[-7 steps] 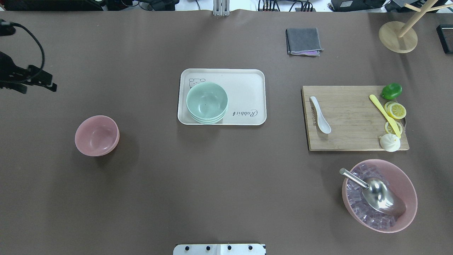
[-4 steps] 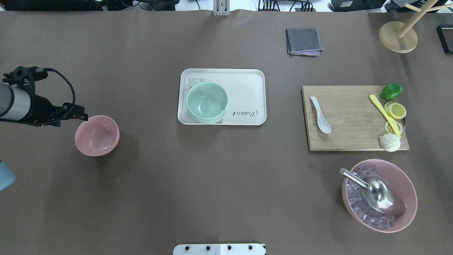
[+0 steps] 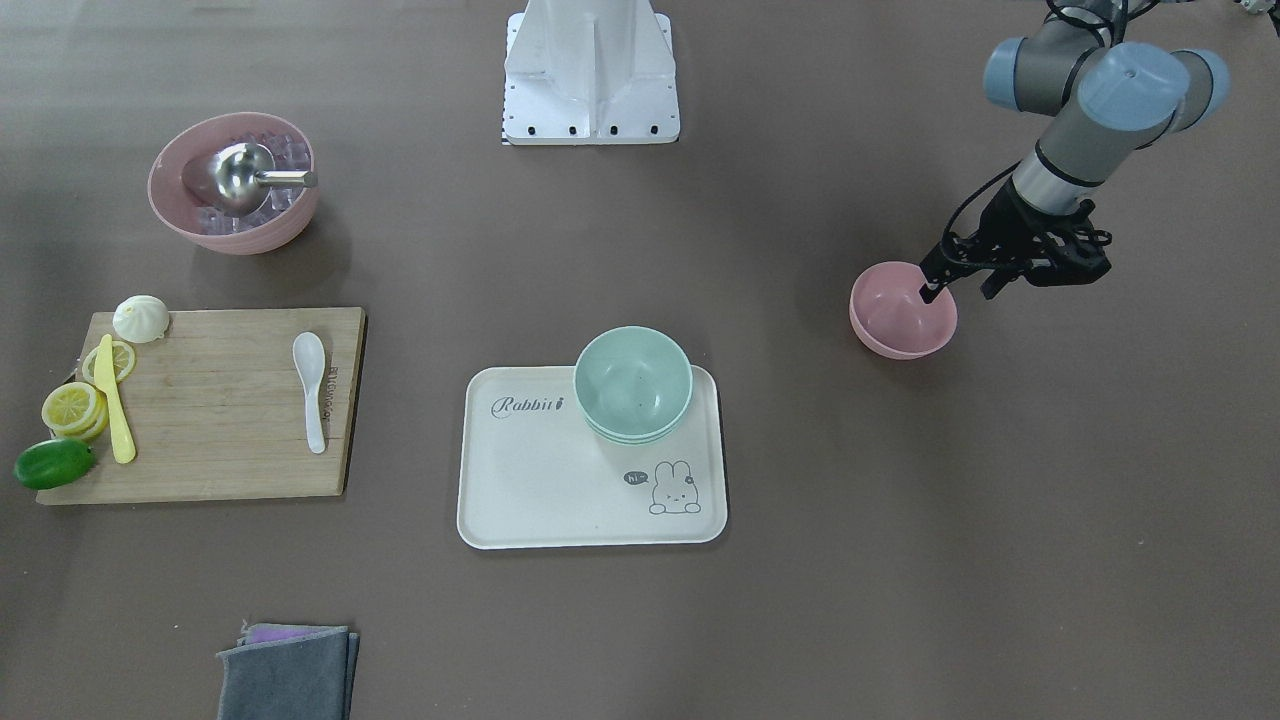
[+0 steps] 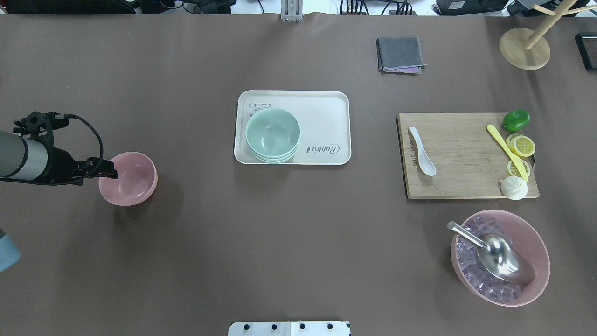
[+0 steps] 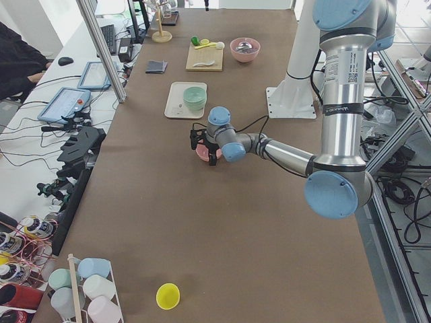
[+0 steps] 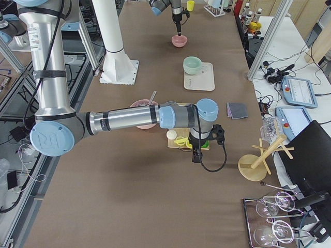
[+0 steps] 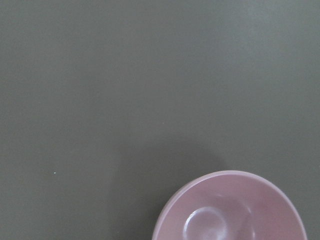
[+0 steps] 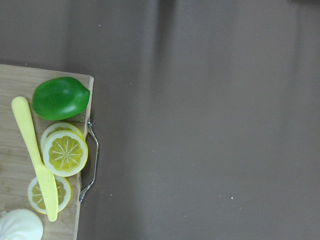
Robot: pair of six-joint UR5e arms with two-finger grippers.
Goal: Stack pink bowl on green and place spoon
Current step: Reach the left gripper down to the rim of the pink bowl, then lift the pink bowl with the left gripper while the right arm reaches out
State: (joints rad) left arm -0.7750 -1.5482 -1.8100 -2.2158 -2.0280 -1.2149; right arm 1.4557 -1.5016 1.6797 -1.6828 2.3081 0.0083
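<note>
Plainly, the left pincer [image 3: 961, 290] stood open above the rim of the pink bowl [image 4: 133, 179] on the robot's left side, the fingers not yet dipped inside. The bowl sat upright on the bare worktop [image 4: 210, 242], well apart from the tray [image 4: 326, 105]. The step in hand looked to be the grasp. To do it well, the fingers would need to reach far enough down the wall for a sure bite before closing, yet stop short of the worktop; a pinch at the very lip would likely let the bowl swing or slip. A one-sided hold invites tipping, so a straight, slow lift and a level carry would serve best. The green bowls [image 4: 273, 133] lay nested at the tray's left end, so the pink one should come down centred over them and be released only once seated. The spoon [image 4: 422, 156] lay on the board [image 4: 466, 154], scoop end toward the robot. The right pincer [image 6: 195, 156] hung by the board's outer end near the lime [image 4: 516, 120]; it was open.
</note>
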